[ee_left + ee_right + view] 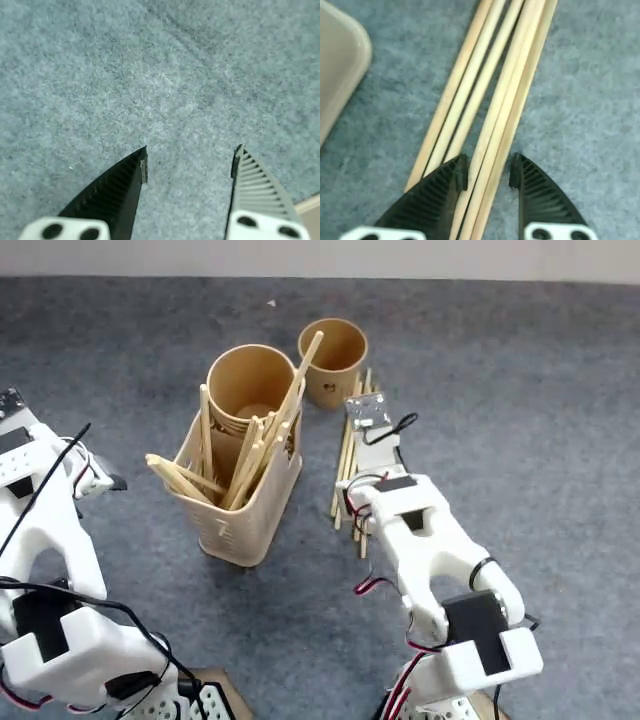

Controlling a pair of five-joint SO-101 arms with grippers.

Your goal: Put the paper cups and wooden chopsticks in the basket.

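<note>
A beige basket stands on the grey carpet with one paper cup and several wooden chopsticks in it. A second paper cup stands on the carpet just behind the basket. More loose chopsticks lie on the carpet beside the basket, under my right arm. My right gripper is low over them, slightly open, its jaws close on either side of three chopsticks. My left gripper is open over bare carpet, with nothing between its fingers.
The basket's corner lies close beside the loose chopsticks. My left arm sits at the left edge, away from the basket. Open carpet stretches to the right and behind the cups.
</note>
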